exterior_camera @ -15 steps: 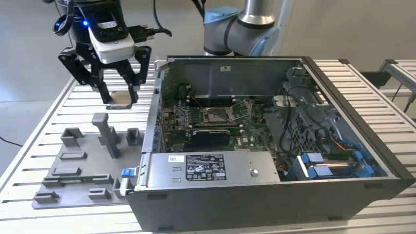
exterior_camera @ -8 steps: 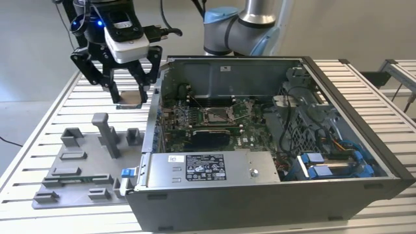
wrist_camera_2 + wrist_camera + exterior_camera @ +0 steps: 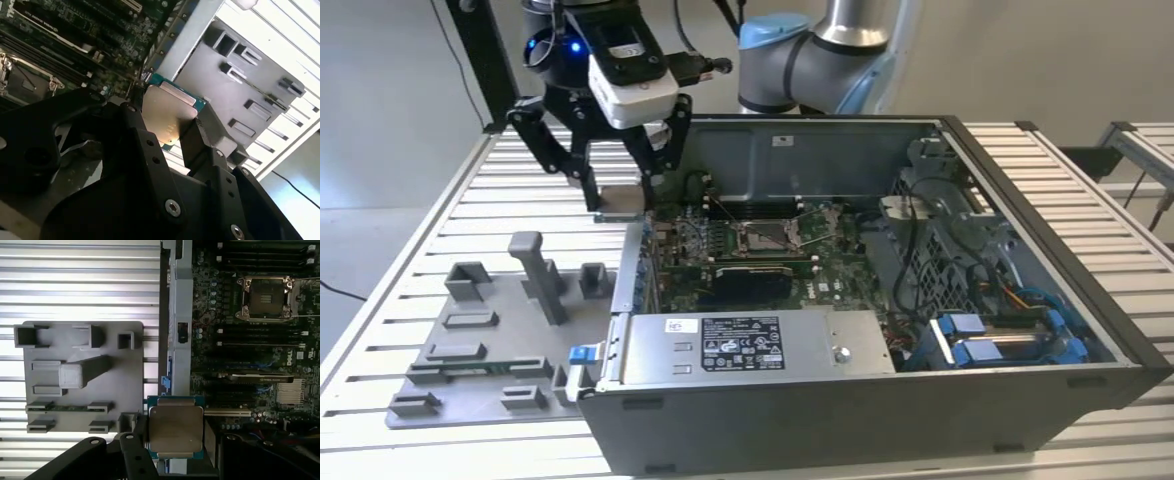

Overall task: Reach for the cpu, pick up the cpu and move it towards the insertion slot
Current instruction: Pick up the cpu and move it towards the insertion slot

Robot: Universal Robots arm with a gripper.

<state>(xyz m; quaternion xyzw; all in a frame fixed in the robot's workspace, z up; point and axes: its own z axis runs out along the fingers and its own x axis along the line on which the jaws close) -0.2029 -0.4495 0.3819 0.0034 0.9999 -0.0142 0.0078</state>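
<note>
Black linkage of the gripper (image 3: 175,460) is seen nearest the lens in both wrist views, and its fingers (image 3: 200,132) are clenched on the cpu (image 3: 175,429), which is held flat by two opposite edges with its silvery lid facing the cameras. In the exterior view the chip (image 3: 623,201) is carried in the air, just outside the open computer case (image 3: 854,400) and close to its side wall, above the slatted table (image 3: 414,220). Beneath it and nearer the camera, the grey fixture plate (image 3: 82,377) is seen lying on the table, beside the case.

Farther off, inside the case, the insertion slot (image 3: 265,297) is found on the motherboard (image 3: 761,255), its silver frame open and the brownish pin field exposed. From the held chip, the socket (image 3: 765,236) lies toward the exterior view's right and lower down, across the case wall. The chip's edges appear roughly parallel to the socket's frame, so the remaining gap is judged to be mostly sideways travel and descent.
</note>
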